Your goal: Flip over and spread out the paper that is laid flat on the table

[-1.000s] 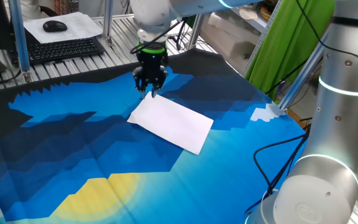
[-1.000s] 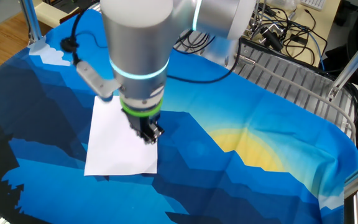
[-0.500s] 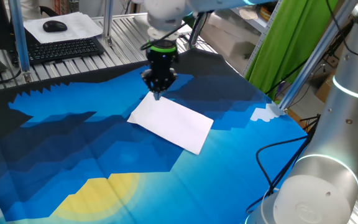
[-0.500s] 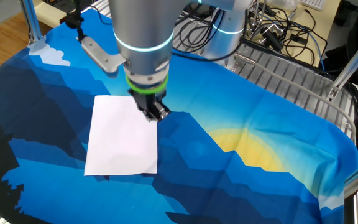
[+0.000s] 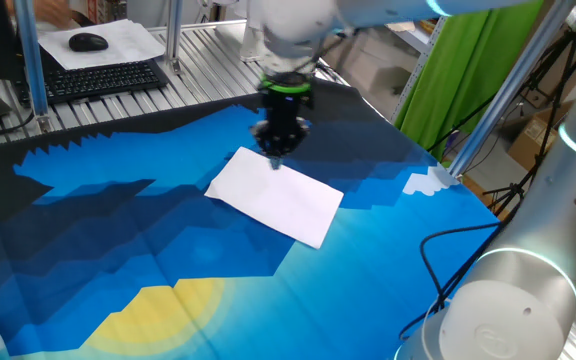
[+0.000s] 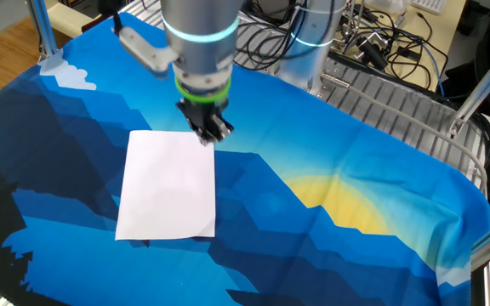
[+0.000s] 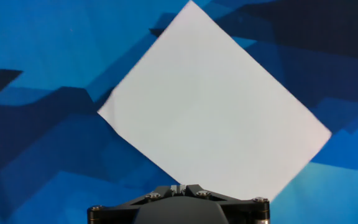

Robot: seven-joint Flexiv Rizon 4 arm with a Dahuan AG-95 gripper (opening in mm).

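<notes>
The paper [image 5: 276, 197] lies flat on the blue patterned table [image 5: 118, 230] with its blank white side up. It also shows in the other fixed view [image 6: 167, 184] and fills the hand view [image 7: 213, 106]. My gripper [image 5: 274, 158] points straight down, with its tip [image 6: 208, 138] well above the paper's far long edge, near the corner toward the robot base. It does not touch the sheet. Its fingers are pressed together and hold nothing [image 7: 179, 186]. No printed text is visible.
A grey slatted desk at the back holds a keyboard [image 5: 98, 78] and a mouse on a white sheet [image 5: 88, 42]. The arm's silver base column [image 5: 528, 250] stands at the right. A green curtain [image 5: 448, 70] hangs behind. Cables [image 6: 381, 42] lie by the base.
My gripper has moved along the paper's far edge, from its far corner toward the robot base side. The fingers stayed shut. The paper has not moved.
</notes>
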